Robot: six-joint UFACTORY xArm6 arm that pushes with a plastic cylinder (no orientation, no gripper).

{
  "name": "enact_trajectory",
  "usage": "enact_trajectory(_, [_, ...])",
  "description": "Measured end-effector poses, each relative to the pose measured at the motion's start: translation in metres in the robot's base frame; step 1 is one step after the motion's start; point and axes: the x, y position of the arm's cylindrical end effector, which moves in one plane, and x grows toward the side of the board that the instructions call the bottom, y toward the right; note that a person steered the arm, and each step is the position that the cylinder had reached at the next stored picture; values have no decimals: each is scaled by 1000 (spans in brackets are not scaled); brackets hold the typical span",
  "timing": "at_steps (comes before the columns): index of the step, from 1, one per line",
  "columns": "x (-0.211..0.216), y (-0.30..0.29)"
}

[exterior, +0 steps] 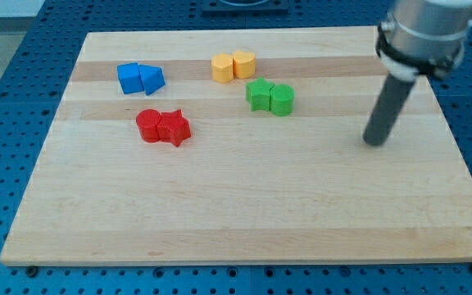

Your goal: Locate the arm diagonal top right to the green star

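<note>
The green star lies on the wooden board above its middle, touching a green round block on its right. My tip rests on the board well to the view's right of both green blocks and a little lower than them, apart from every block. The rod rises from it toward the view's top right corner.
Two yellow blocks sit together just above the green pair. A blue cube and blue triangle sit at the upper left. A red round block touches a red star left of centre.
</note>
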Motion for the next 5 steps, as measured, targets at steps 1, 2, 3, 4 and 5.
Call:
enact_trajectory(1, [-77, 0])
enact_trajectory(2, [-148, -8])
enact_trajectory(3, [-186, -30])
enact_trajectory(4, [-186, -61])
enact_trajectory(5, [-182, -75])
